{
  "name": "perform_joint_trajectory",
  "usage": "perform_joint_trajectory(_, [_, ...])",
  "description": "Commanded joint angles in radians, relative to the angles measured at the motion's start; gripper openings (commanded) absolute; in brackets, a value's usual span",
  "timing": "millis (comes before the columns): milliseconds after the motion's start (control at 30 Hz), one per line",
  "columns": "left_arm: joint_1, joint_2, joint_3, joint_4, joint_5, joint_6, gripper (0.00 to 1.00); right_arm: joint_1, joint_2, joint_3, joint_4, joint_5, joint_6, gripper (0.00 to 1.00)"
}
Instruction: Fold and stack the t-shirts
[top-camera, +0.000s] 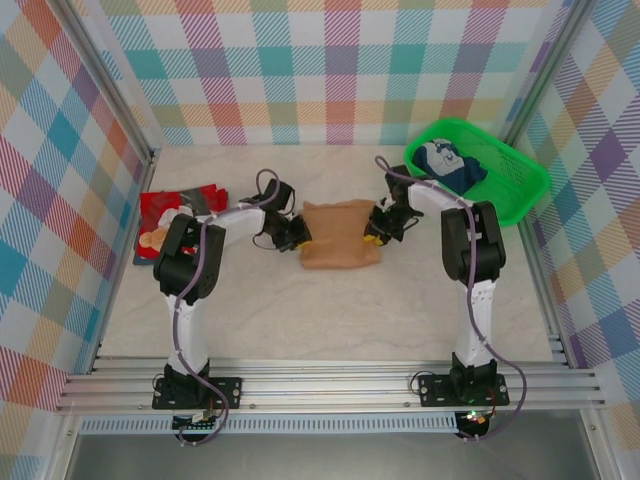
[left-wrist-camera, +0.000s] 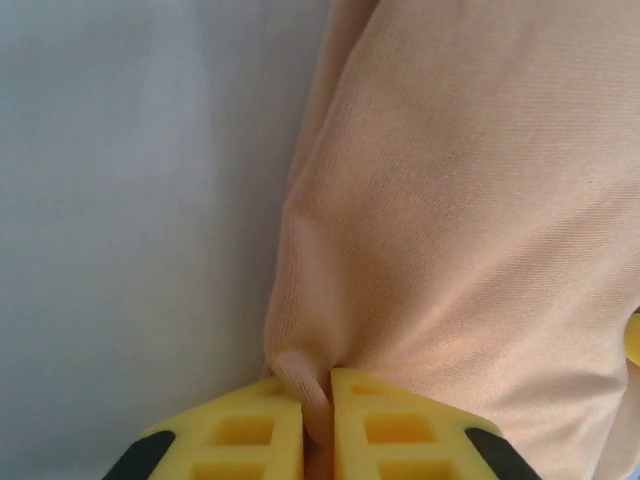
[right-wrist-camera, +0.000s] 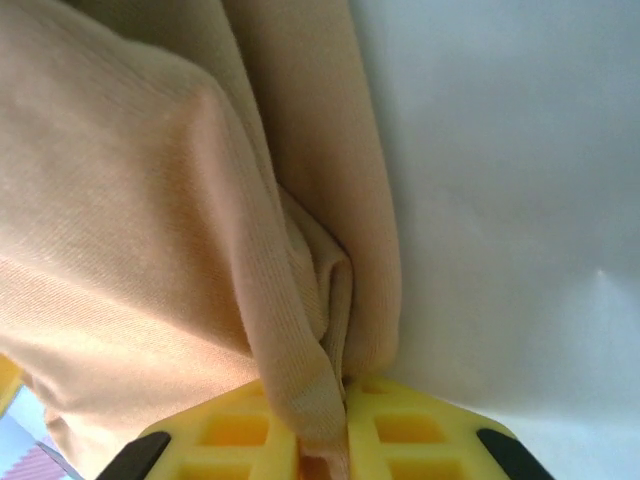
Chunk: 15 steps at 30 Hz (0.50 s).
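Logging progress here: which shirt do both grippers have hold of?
The tan-brown shirt at mid-table, pinched on opposite edges by the left gripper and the right gripper. The red shirt lies at far left, ungripped.

Lab rig: aluminium rails (top-camera: 330, 385), plaid backdrop walls (top-camera: 340, 70).

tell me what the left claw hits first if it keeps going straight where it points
The table under the tan t-shirt it pinches: the left claw points mostly down, so it would hit that first.
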Motion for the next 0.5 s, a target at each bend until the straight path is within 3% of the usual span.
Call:
perform_joint_trajectory(0, [-0.048, -0.147, -0.132, -0.033, -0.013, -0.006, 0.09, 0.040, -0.124, -0.155, -0.042, 0.013, -0.030, 0.13])
perform_joint_trajectory(133, [-0.136, -0.323, -0.271, -0.109, -0.028, -0.018, 0.08, 0.111, -0.299, -0.359, -0.059, 0.002, -0.007, 0.15])
perform_joint_trajectory(267, [-0.185, -0.466, -0.373, -0.153, -0.054, -0.045, 0.16, 0.153, -0.429, -0.500, -0.049, 0.014, 0.043, 0.21])
perform_joint_trajectory(400, [-0.179, -0.512, -0.400, -0.155, -0.070, -0.032, 0.47, 0.151, -0.423, -0.496, -0.061, 0.029, 0.030, 0.33])
perform_joint_trajectory(467, [-0.161, -0.516, -0.408, -0.156, -0.065, -0.007, 0.54, 0.150, -0.406, -0.484, -0.070, 0.032, 0.018, 0.38])
